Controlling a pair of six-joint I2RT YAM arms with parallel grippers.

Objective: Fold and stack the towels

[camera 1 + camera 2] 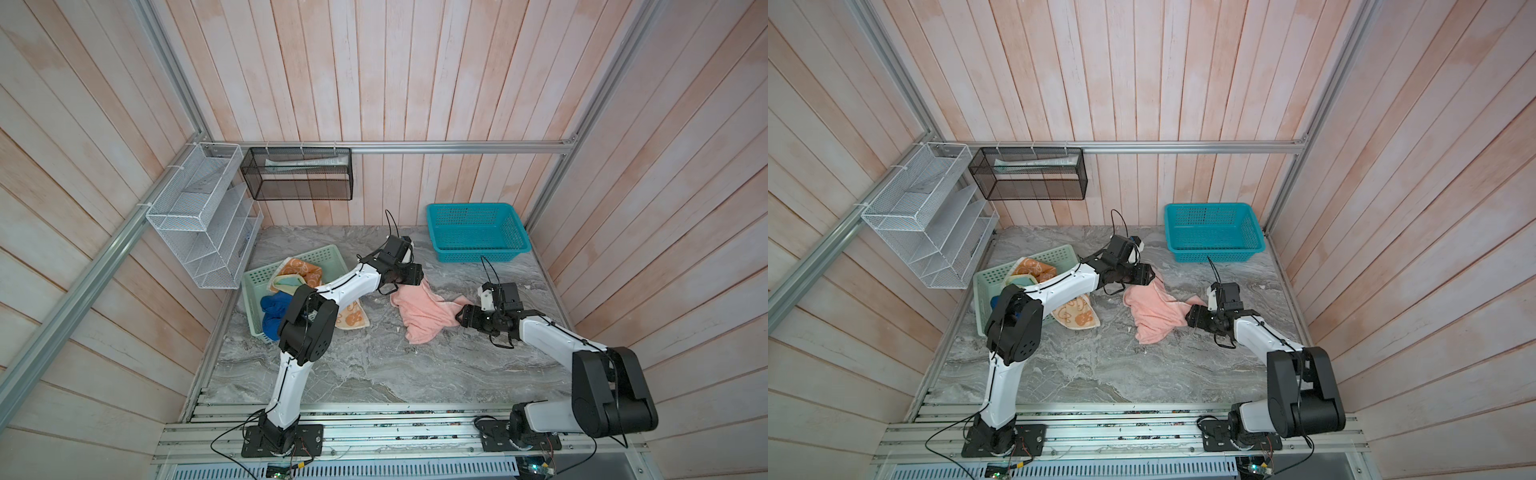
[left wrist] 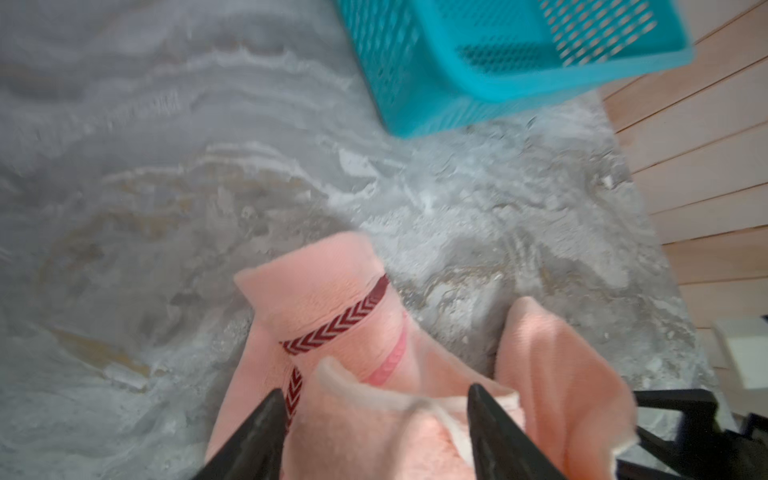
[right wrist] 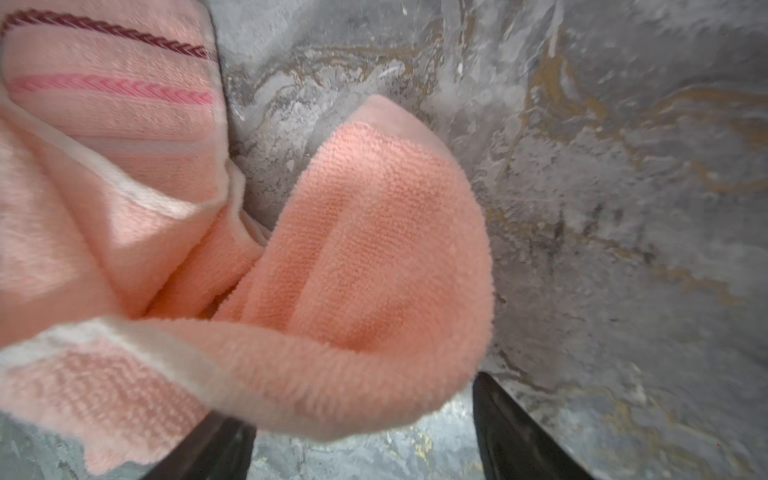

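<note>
I'm getting soft, even light here.
In both top views the wall planks (image 1: 415, 70) are bowing at the edges; the left wrist view is smearing the teal basket (image 2: 519, 54), and the pink towel (image 3: 353, 249) is blurring up close.

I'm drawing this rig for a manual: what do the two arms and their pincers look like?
Left arm and right arm: white rounded links, black joint housings, thin black cables along them. Left pincer and right pincer: two plain black tapered fingers.

The left arm (image 1: 289, 376) at lower centre and right arm (image 1: 548, 336) at lower right have white links, black joint housings, black cables and bolted black base plates (image 1: 312, 441).
</note>
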